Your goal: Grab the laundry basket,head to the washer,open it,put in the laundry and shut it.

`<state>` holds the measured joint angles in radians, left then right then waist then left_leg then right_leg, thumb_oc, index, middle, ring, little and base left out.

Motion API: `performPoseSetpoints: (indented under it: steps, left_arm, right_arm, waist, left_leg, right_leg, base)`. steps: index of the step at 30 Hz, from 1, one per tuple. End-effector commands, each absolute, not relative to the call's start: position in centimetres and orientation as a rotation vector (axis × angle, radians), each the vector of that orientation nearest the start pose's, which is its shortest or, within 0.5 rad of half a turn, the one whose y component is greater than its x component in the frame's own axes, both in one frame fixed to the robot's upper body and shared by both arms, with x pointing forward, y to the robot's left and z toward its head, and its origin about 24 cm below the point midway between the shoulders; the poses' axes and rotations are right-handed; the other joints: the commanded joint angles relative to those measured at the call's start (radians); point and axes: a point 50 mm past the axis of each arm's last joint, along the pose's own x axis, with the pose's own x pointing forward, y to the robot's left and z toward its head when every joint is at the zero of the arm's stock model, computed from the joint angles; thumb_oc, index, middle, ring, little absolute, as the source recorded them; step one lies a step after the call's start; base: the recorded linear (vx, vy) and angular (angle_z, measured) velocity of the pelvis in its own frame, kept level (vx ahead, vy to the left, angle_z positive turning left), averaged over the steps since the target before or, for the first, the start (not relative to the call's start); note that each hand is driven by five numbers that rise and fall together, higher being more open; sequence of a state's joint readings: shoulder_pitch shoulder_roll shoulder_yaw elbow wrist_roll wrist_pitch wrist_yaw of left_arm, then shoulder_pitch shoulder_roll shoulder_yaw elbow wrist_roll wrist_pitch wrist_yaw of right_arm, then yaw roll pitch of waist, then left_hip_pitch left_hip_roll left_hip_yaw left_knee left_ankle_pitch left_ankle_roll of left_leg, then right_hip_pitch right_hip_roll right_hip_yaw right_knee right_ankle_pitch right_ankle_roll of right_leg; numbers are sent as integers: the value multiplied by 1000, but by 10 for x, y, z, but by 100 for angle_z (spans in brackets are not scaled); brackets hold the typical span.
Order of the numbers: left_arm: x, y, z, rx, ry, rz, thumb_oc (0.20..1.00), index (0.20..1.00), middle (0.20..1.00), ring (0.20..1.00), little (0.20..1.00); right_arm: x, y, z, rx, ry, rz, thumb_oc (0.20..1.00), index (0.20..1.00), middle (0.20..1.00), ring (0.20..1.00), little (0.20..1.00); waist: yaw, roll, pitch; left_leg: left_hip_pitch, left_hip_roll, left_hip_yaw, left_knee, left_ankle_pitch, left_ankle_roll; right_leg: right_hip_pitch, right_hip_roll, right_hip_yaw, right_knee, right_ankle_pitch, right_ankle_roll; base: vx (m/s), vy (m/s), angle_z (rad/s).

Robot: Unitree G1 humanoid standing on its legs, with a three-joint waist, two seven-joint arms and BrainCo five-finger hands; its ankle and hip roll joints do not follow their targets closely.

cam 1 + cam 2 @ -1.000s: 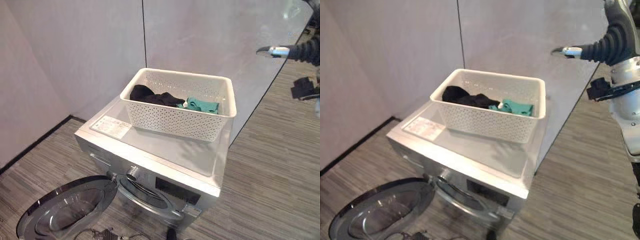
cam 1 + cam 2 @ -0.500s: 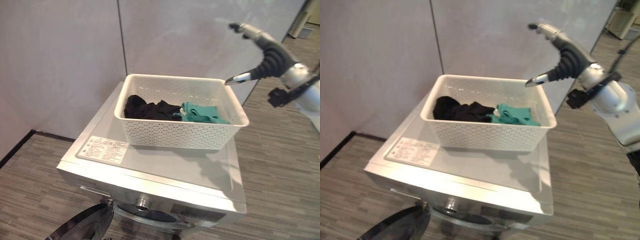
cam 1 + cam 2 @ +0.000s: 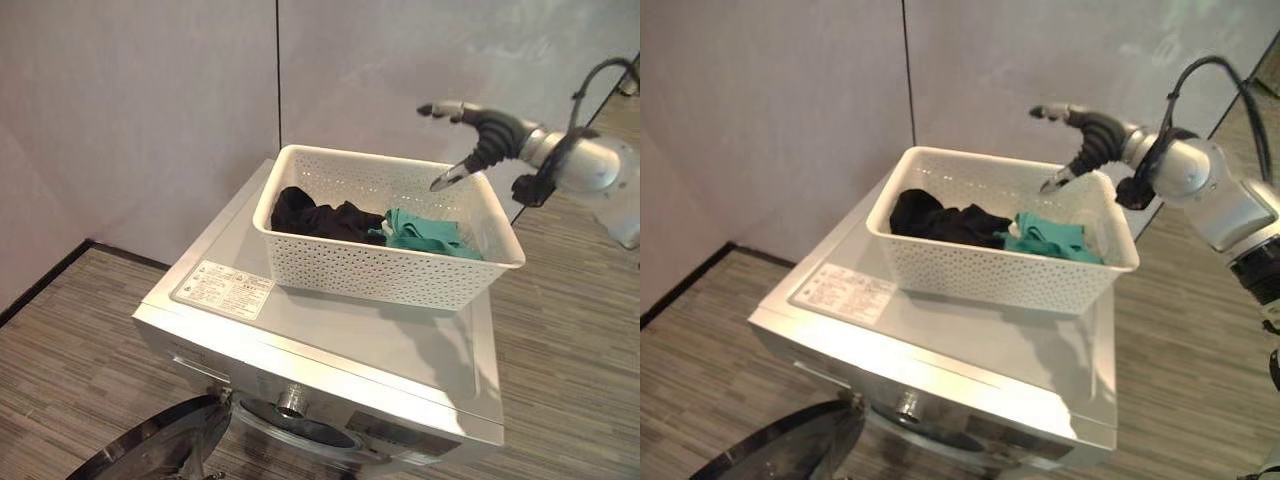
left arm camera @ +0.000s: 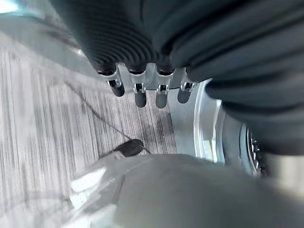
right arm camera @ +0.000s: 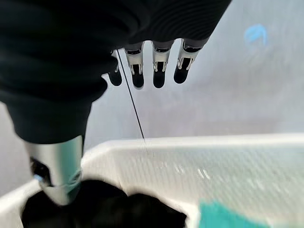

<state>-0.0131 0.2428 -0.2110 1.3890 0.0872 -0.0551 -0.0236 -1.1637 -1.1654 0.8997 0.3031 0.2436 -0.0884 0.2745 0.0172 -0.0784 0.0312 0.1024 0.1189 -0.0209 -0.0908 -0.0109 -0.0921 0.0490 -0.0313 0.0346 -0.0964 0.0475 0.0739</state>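
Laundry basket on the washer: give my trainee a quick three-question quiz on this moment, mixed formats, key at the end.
1. True or false: the laundry basket stands on top of the washer.
2. Which clothes lie in the basket? A) black clothes and a teal garment B) only white towels C) nothing
3. Fill in: the right hand hovers above the basket's far right corner with its fingers ____.

Key: 1 true; 2 A; 3 open. The washer door hangs open below, and the left hand holds nothing.

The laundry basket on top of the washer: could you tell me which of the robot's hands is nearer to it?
Right. The right hand hovers open above the laundry basket at its far right corner. The left hand hangs low by the washer front, over the floor.
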Motion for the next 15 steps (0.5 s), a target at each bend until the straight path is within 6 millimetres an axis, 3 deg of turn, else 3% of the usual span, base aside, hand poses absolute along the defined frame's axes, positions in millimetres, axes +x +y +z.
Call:
performPoseSetpoints:
  steps: [1, 6, 15]
  left_arm:
    - [35, 260, -165, 459, 1458, -82, 1000, 1000, 1000, 1000, 1000]
    - [32, 264, -164, 458, 1467, -74, 1000, 1000, 1000, 1000, 1000]
    - [33, 263, -164, 449, 1456, -94, 1000, 1000, 1000, 1000, 1000]
  right_arm:
    - [352, -222, 300, -1246, -244, 388, 1000, 1000, 1000, 1000, 1000]
    - [347, -223, 299, -1270, -222, 417, 1000, 1000, 1000, 1000, 1000]
    - [337, -229, 274, -1301, -99, 530, 1000, 1000, 1000, 1000, 1000]
  waist:
    - [39, -96, -34]
    - [40, -106, -21]
    - [53, -114, 14]
  left_leg:
    - [-9, 72, -21, 4, 4, -38]
    - [-23, 80, -27, 4, 8, -43]
    - [-50, 89, -51, 4, 18, -51]
  right_leg:
    - [-17, -86, -51, 52, -49, 63]
    - [-25, -81, -61, 54, -51, 62]
    - [-37, -75, -92, 63, -57, 57]
  base:
    - [-30, -31, 9]
    - [-22, -24, 15]
    - [-14, -5, 6]
